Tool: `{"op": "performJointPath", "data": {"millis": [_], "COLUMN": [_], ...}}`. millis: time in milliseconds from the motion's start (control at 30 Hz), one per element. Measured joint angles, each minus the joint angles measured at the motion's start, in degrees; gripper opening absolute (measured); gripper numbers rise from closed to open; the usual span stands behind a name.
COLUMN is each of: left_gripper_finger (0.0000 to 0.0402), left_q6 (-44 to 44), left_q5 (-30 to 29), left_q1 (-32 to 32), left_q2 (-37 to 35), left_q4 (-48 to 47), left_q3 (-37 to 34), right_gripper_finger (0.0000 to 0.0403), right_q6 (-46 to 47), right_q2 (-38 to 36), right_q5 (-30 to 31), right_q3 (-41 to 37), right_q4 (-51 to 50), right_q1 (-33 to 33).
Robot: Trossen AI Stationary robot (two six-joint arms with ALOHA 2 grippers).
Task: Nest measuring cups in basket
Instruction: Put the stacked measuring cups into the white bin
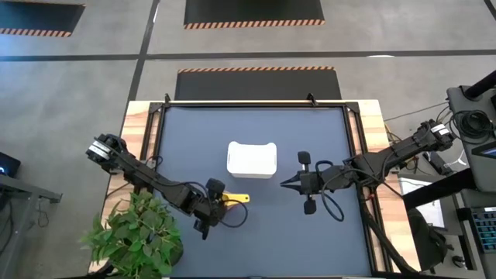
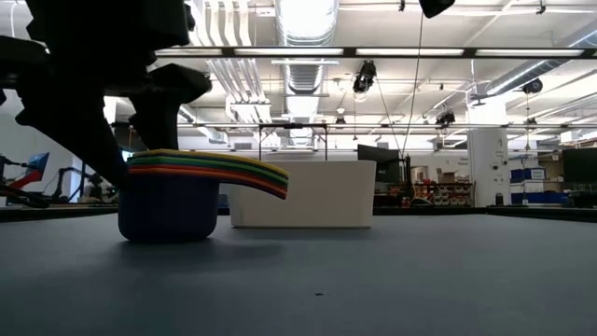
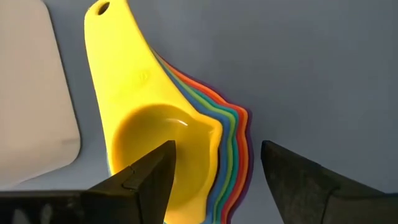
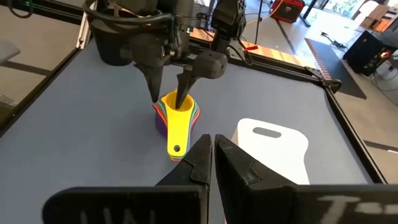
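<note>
Yellow-topped measuring cups (image 4: 175, 124) sat nested beside the basket (image 1: 252, 160), left hand (image 4: 168, 96) spread wide astride the rim (not gripping), right hand (image 1: 284, 184) clenched empty

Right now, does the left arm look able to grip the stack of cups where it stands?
Probably yes. The left gripper is open right at the stack of cups, one finger over the yellow bowl, the other outside the rim. The basket stands apart, and the shut right gripper waits beyond it.
</note>
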Motion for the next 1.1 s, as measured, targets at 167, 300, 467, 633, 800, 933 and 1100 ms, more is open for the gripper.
{"op": "performJointPath", "data": {"millis": [167,300,467,633,800,933,1100], "left_gripper_finger": [0.0209,0.0194,0.0173,0.0157,0.0149,0.0140,0.0120], "left_q6": [-0.08,-0.36,-0.35,-0.38,-0.79,-0.94,-1.01], "left_q5": [-0.51,-0.69,-0.58,-0.36,-0.19,-0.03,0.09], "left_q1": [-0.02,0.00,-0.07,-0.08,-0.11,-0.11,-0.13], "left_q2": [-0.05,-0.12,-0.12,-0.12,-0.12,-0.12,-0.10], "left_q4": [2.40,2.98,3.19,3.24,3.28,3.35,3.69], "left_q3": [-1.58,-1.99,-2.10,-2.12,-2.14,-2.14,-2.17], "right_gripper_finger": [0.0009,0.0009,0.0009,0.0009,0.0009,0.0009,0.0009], "right_q6": [0.05,0.03,0.60,0.76,0.79,0.90,0.94], "right_q2": [0.00,0.00,0.00,0.00,0.00,0.00,0.00], "right_q5": [0.00,0.02,0.33,0.46,0.48,0.48,0.48], "right_q3": [0.00,0.00,0.00,0.00,0.00,0.00,0.00], "right_q4": [0.21,0.39,0.38,0.37,0.37,0.37,0.37], "right_q1": [0.00,0.00,0.00,0.00,0.00,0.00,0.00]}}
